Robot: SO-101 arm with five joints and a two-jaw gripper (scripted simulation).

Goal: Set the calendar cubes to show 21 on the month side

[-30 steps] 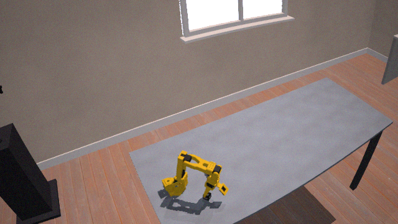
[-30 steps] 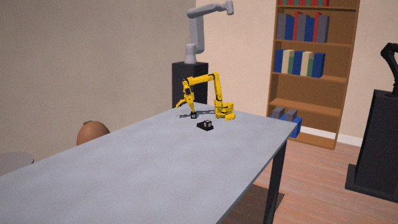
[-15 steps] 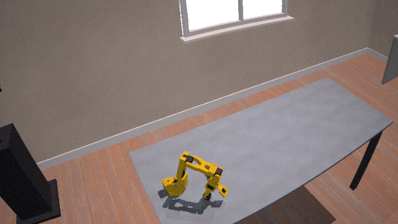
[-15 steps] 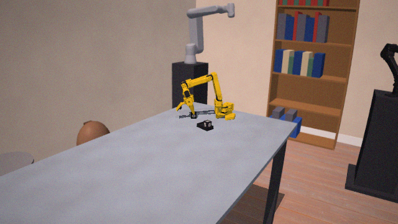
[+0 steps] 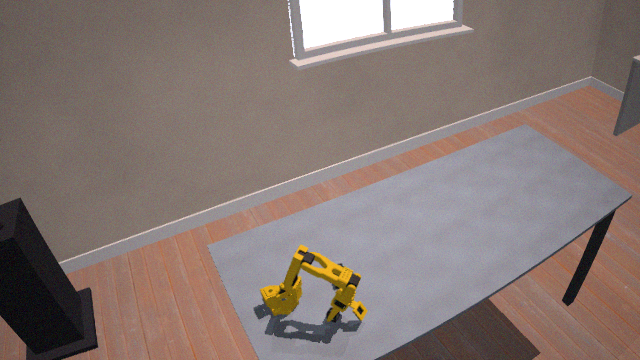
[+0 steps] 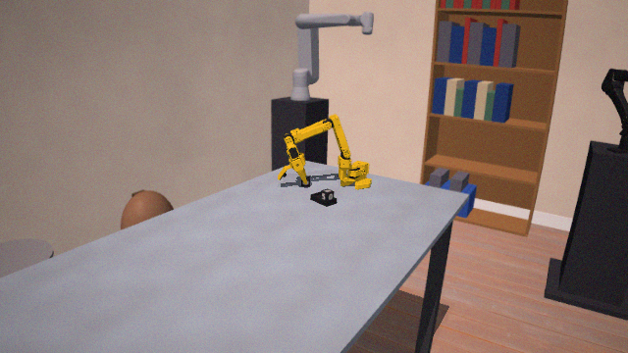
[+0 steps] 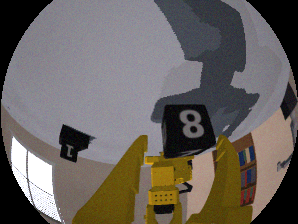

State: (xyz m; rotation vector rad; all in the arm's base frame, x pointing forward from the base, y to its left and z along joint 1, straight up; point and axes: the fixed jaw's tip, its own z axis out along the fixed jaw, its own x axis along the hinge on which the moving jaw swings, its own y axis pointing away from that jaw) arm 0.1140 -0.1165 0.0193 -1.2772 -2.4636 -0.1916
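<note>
Well, going left to right in the wrist view, the black tray (image 6: 317,198) (image 7: 75,134) comes first, well off to the left of the pincer (image 5: 346,318) (image 6: 294,179) (image 7: 183,139). One black block (image 6: 328,194) (image 7: 69,151) sits at the tray and shows a 1 to the wrist view. I can't see the month's name, so I can't tell which side counts as the front.

Next comes the pincer. It is spread and pinches nothing. The loose block (image 5: 337,315) (image 7: 176,131) is down on the grey surface (image 5: 425,225) (image 6: 221,255) (image 7: 90,75), outside the tray, in the space by the pincer's tips. One side of it says 8. It looks closer to the right-hand finger.

That could make trouble. If the pincer shuts now, one finger may bump the block first and push or twist it. If it grabs only a corner, the block could slip out on the way up. The wrong side might face front too, so it may need a turn. Later, setting it down crooked could knock the other block or leave this one leaning on the tray's edge.

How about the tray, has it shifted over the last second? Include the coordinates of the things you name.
No, not visibly: in the exterior view the tray (image 6: 320,200) (image 7: 75,136) sits at the same spot on the table (image 5: 450,210) (image 6: 245,245) (image 7: 75,65), judged against the table's edges.
</note>
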